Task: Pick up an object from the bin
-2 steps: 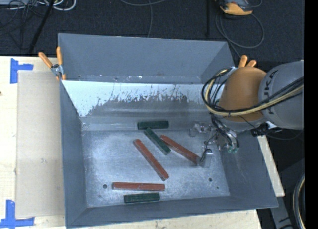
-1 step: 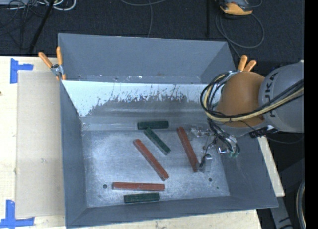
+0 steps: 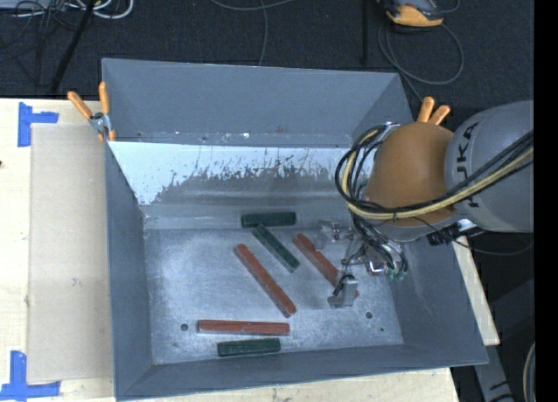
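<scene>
On the floor of the grey metal bin, right of the middle, at about four o'clock, a short red-brown bar lies slanted, its lower end pointing at five o'clock. The gripper stands low just beside that lower end. I cannot tell whether the two touch, or whether the claw is apart or together. Nothing shows clamped in it.

Six bars lie loose on the floor, three red-brown and three dark green, none heaped.

- **Slanted dark green bar**: at nine o'clock of the short bar, near it and running roughly parallel.
- **Level dark green bar**: beyond the slanted green one at twelve o'clock, close to its top end and near the back slope.
- **Long red-brown bar**: crosses the middle of the floor from ten towards four.
- **Level red-brown bar**: close to the long red-brown bar's lower end, at six o'clock.
- **Front dark green bar**: just beside the level red-brown one, on the front edge of the floor.

Above the gripper, the wrist's orange cover and looped cables overhang the bin's three o'clock corner.
</scene>
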Controlling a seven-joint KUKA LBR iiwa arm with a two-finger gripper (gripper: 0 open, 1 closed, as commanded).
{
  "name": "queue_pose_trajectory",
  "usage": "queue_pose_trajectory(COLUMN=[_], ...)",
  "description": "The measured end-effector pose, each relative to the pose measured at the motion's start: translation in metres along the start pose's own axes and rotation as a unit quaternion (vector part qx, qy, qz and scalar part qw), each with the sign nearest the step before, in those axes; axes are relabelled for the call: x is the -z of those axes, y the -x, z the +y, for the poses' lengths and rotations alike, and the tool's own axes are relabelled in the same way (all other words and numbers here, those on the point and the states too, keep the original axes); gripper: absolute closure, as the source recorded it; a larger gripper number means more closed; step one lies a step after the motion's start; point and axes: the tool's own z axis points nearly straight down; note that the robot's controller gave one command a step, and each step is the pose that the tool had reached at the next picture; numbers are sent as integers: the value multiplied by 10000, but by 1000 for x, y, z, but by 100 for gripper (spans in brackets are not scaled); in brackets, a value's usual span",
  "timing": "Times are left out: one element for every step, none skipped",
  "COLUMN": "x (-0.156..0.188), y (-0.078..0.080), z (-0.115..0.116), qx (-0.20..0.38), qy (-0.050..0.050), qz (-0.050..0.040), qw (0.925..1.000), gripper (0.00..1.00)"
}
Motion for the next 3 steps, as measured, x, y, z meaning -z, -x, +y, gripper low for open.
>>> queue_pose_trajectory(x=[-36, -35, -21], y=[8, 8, 32], z=[-36, -36, -55], qx=[-502, -492, 1777], qy=[-14, -13, -19], qz=[15, 3, -13], qw=[9987, 9988, 9841], gripper=[0, 100, 100])
